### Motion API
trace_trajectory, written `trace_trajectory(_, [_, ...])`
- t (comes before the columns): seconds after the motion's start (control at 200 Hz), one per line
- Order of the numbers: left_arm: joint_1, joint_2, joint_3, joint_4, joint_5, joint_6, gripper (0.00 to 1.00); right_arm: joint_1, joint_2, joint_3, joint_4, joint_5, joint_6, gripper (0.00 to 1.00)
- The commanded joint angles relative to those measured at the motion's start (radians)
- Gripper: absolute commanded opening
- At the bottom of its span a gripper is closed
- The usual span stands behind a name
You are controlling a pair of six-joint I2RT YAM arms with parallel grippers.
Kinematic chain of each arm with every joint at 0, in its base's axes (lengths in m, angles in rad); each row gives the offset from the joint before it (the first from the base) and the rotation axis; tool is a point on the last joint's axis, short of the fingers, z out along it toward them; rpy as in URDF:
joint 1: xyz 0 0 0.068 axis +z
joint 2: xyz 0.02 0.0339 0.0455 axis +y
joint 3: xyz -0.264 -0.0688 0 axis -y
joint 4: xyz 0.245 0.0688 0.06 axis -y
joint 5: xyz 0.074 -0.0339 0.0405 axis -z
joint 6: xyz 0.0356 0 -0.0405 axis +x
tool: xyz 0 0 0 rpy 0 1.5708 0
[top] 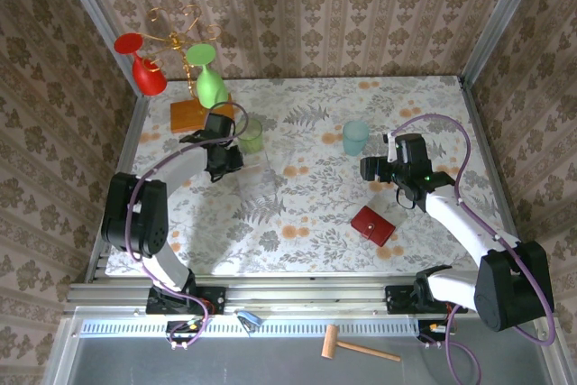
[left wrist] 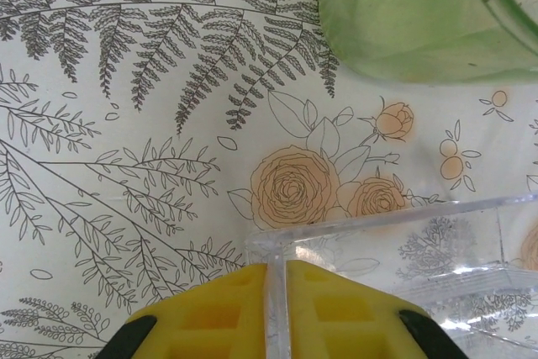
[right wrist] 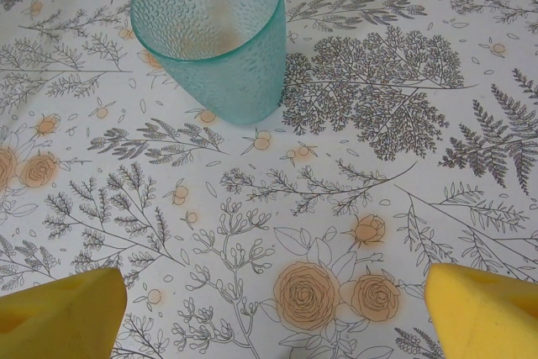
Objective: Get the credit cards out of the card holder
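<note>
The card holder (top: 373,225) lies folded shut on the bench (top: 315,205). It is a small red square with a leather-like skin, towards the right front of the surface, close beside the right arm and well apart from both sets of jaws. The bench wears a pale, smooth cloth printed with fine grey fern fronds and peach roses. The left jaws are clenched on the thin upright wall of a clear box (left wrist: 403,241), whose hard transparent edge is pinched between two yellow pads (left wrist: 336,321) moulded with square hollows. The box is straight-sided and glassy, and the cloth's print shows through it. Just beyond it stands a green cup (left wrist: 403,14), round, smooth and translucent. The right jaws are released: their blunt yellow pads stand wide apart above bare cloth with nothing between them. Ahead of them stands a teal cup (right wrist: 214,31), upright, translucent and tapering towards its base, with a wall dimpled all over in small drop-shaped marks.
</note>
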Motion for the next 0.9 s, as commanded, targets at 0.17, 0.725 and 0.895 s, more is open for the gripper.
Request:
trace_trajectory(0.17, [-0.011, 0.021, 0.036, -0.039, 0.006, 0.013, 0.07, 0.011, -0.025, 0.016, -0.035, 0.026, 0.003, 0.93])
trace_trajectory(0.725, [-0.166, 0.062, 0.2, -0.141, -0.059, 0.012, 0.04, 0.016, -0.073, -0.006, -0.052, 0.046, -0.001, 0.93])
trace_trajectory(0.895, [-0.229, 0.154, 0.323, -0.169, -0.074, 0.002, 0.04, 0.015, -0.09, -0.015, -0.053, 0.057, 0.001, 0.93])
